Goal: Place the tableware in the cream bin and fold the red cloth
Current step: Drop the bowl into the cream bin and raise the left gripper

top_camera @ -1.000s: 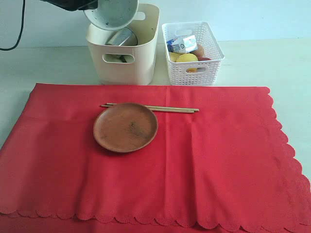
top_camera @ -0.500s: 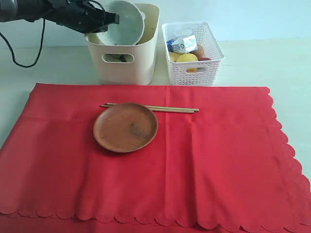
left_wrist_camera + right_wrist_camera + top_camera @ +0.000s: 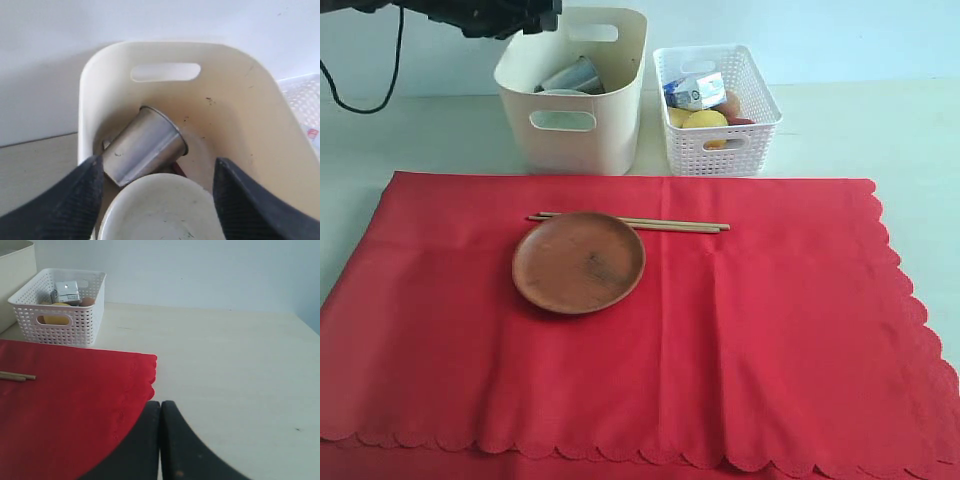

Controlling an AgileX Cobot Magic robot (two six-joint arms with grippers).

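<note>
Bowl [image 3: 165, 212] is now out of my left fingers [image 3: 65, 205] and down in cream bin [image 3: 240, 115], beside steel cup [image 3: 145, 145] | left fingers spread wide, empty, above bin | right fingers [image 3: 145, 445] pressed closed over tabletop [image 3: 240, 365] at red cloth [image 3: 740, 330] edge | brown plate [image 3: 578, 262], chopsticks [image 3: 630, 222] on cloth

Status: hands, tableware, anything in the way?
Left hand open above bin; bowl and cup inside. Right hand shut, empty. Plate, chopsticks on cloth. Nothing blocking them.

Your colours right now
You see a plain bright red cloth [image 3: 740, 330], brown plate [image 3: 578, 262], tan chopsticks [image 3: 665, 224], cream bin [image 3: 610, 120], silver steel cup [image 3: 145, 149], off-white bowl [image 3: 160, 210], and white lattice basket [image 3: 720, 152].
</note>
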